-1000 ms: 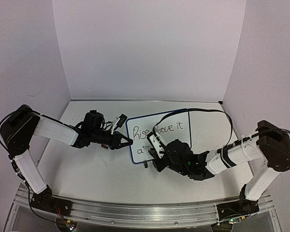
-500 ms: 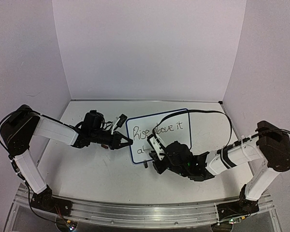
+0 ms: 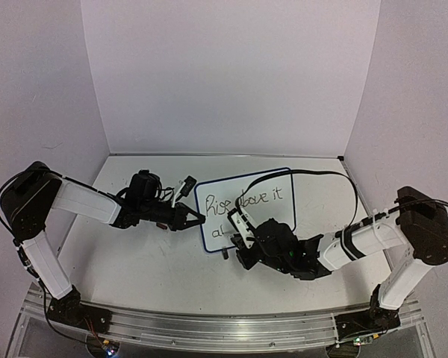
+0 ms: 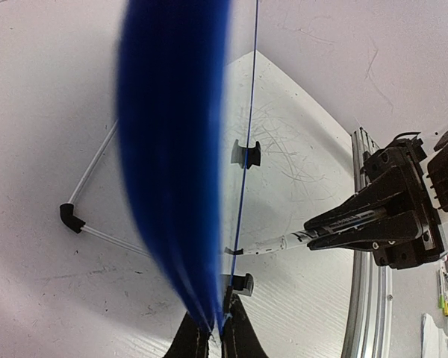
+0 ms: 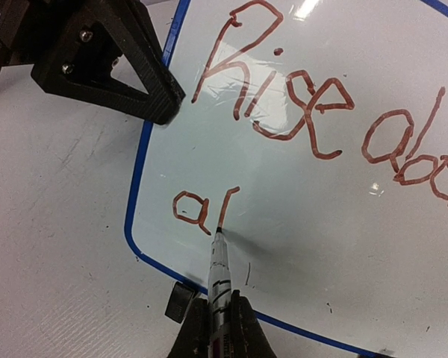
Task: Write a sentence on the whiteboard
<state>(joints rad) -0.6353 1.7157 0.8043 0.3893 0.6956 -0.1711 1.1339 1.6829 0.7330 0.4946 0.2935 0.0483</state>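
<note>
in the middle of the top view, just right of centre: the whiteboard (image 3: pixel 278 218), propped up on the desk (image 3: pixel 149 261), thin blue rim all round. across its upper row, in cursive, the sentence (image 3: pixel 243 200) as far as "rise above it". on the lower row, near the board's lower left corner, only an "a" and one more upstroke. reads dark from above, reddish brown in the right wrist view.

pinching the board's left edge with the left hand (image 3: pixel 197 218), reaching in from the left of the frame, fingers pressed onto the rim. in the left wrist view, seen edge-on: blurred blue rim running up the middle, both fingertips (image 4: pixel 243 339) closed on it at the bottom, the wire stand (image 4: pixel 97 194) to the left, two black clip feet (image 4: pixel 245 154) beside the edge.

gripping a marker (image 5: pixel 219 272) in the right hand (image 3: pixel 237 228), fingers clamped round the barrel at the bottom of the right wrist view. touching the board with the marker's tip at the foot of that upstroke, just right of the "a".
</note>
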